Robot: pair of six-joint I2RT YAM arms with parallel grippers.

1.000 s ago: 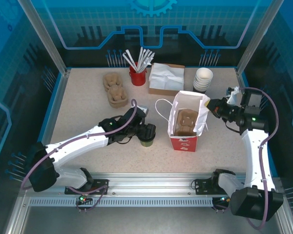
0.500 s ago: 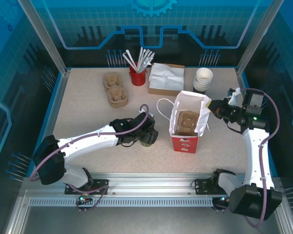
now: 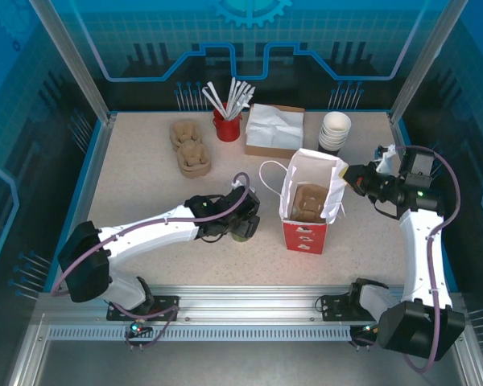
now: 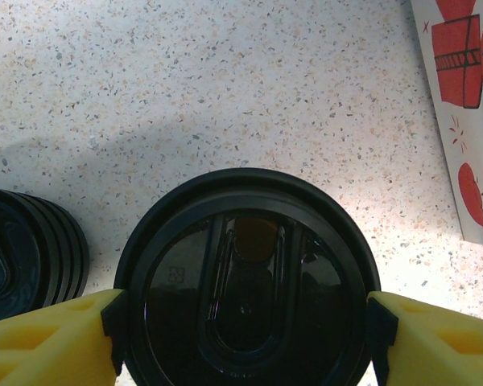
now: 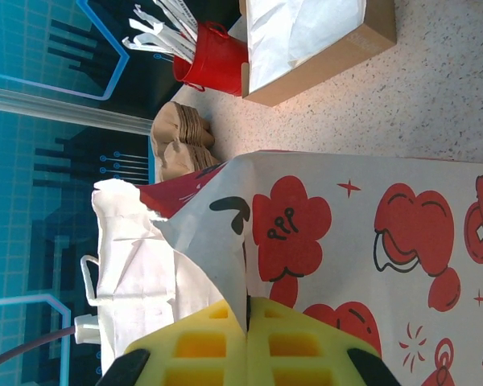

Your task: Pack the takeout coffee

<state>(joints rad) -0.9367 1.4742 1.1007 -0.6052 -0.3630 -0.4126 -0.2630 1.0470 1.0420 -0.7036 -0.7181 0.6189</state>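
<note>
The takeout coffee (image 4: 245, 241) stands on the speckled table (image 3: 137, 193) just left of the one paper bag (image 3: 304, 233), with a strip of bare tabletop between them. The left gripper (image 4: 245, 326) grasps it, the yellow fingers (image 4: 48, 338) meeting the black lid's rim on both sides. One stack of loose lids (image 4: 24, 257) sits just beside the cup.

The right gripper (image 5: 247, 338) is clenched on the bag's upper edge, and the mouth stands open with one carrier (image 3: 308, 201) inside.

Along the far edge are one carrier pile (image 3: 191, 147), one red stirrer cup (image 3: 227, 127), one napkin box (image 3: 274, 130) and one stack of lidless cups (image 3: 335, 131). The near and left parts of the table lie bare.
</note>
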